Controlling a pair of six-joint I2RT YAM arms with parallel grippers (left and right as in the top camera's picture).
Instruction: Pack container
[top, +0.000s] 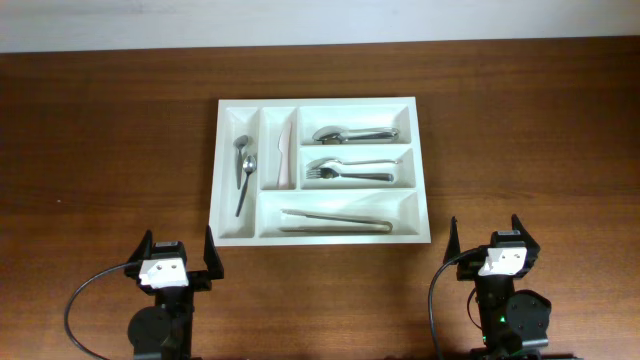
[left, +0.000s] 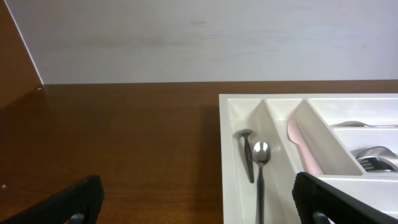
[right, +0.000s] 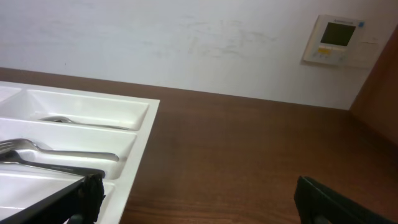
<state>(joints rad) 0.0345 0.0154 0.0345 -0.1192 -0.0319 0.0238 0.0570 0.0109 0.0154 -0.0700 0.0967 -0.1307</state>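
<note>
Container (top: 412, 212), a white moulded-plastic tray with smooth sloped walls, lay at the middle of the dark wood-grain desk (top: 100, 150). Polished metal slim spoons (top: 243, 170) occupied the far-left narrow compartment, a pale flat knife (top: 284, 155) the second narrow one, stacked spoons (top: 350, 133) the far wide one, forks (top: 345, 170) the middle one, and a long pale utensil (top: 335, 220) the near one. No loose piece showed on the desk, so packing appeared complete. Left claw (top: 178, 245) and right claw (top: 485, 235) sat wide apart and empty near the tray's near corners; the next move probably called only for checking.
</note>
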